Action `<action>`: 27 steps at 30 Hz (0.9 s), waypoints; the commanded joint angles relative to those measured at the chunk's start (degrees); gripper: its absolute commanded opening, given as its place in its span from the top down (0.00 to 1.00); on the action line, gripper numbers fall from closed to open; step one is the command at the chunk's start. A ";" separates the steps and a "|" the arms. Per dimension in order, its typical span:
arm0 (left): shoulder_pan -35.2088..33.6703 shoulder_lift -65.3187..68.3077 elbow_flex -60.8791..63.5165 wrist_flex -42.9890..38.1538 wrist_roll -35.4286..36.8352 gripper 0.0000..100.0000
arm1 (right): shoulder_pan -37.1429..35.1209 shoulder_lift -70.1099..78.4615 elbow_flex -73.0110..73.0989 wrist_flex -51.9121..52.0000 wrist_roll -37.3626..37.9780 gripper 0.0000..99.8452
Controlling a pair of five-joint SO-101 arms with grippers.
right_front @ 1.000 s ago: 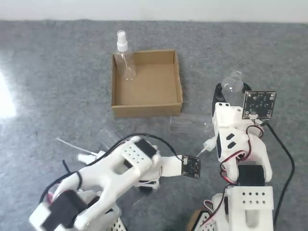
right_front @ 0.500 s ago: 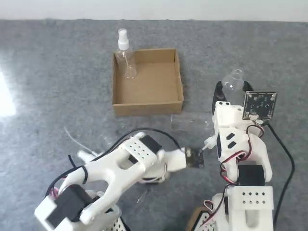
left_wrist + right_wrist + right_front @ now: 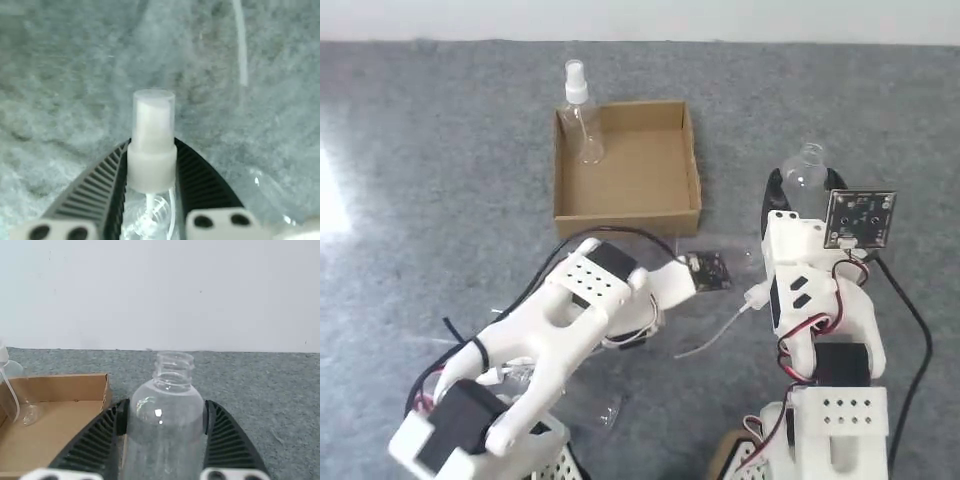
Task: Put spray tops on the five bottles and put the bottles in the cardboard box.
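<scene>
1. The left hand (image 3: 152,150) was clenched on a capped bottle of clear plastic (image 3: 150,215). Its dark ribbed jaws pressed on both sides just under the collar of the white spray top (image 3: 152,127), and a thin dip tube showed inside the clear body.
2. The capped bottle pointed straight out ahead of the left hand, above the grey, carpet-like surface (image 3: 60,75). I could not tell whether it rested there or was lifted off. A thin pale tube (image 3: 241,45) lay on the surface farther ahead of the fingertips, apart from the bottle.
3. The right hand (image 3: 166,412) grasped an open-necked bottle of clear plastic (image 3: 172,365). Its jaws were closed on the round shoulder, and the bare threaded neck pointed away from the hand.
4. The brown, square cardboard box (image 3: 625,225) sat open just beyond the left hand. From the right hand it lay ahead and off to the left side.
5. In the box corner farthest from the right hand sat a boxed bottle (image 3: 582,135), clear with a white spray top that rose past the rim.
6. A loose spray top (image 3: 755,297), white with a long dip tube trailing from it, lay on the surface behind the right hand, just beside the right arm's white body.
</scene>
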 commanded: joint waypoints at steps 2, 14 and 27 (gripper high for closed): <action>-0.35 -0.09 -2.95 -2.73 5.27 0.93 | 0.13 -1.36 -0.44 -1.63 -0.44 0.91; -5.89 0.62 -2.33 -6.07 5.27 0.81 | -0.13 -1.27 -0.44 -1.63 -0.35 0.91; -2.99 11.08 -5.32 -8.70 3.25 0.81 | -2.24 -1.27 0.09 -1.71 -0.18 0.91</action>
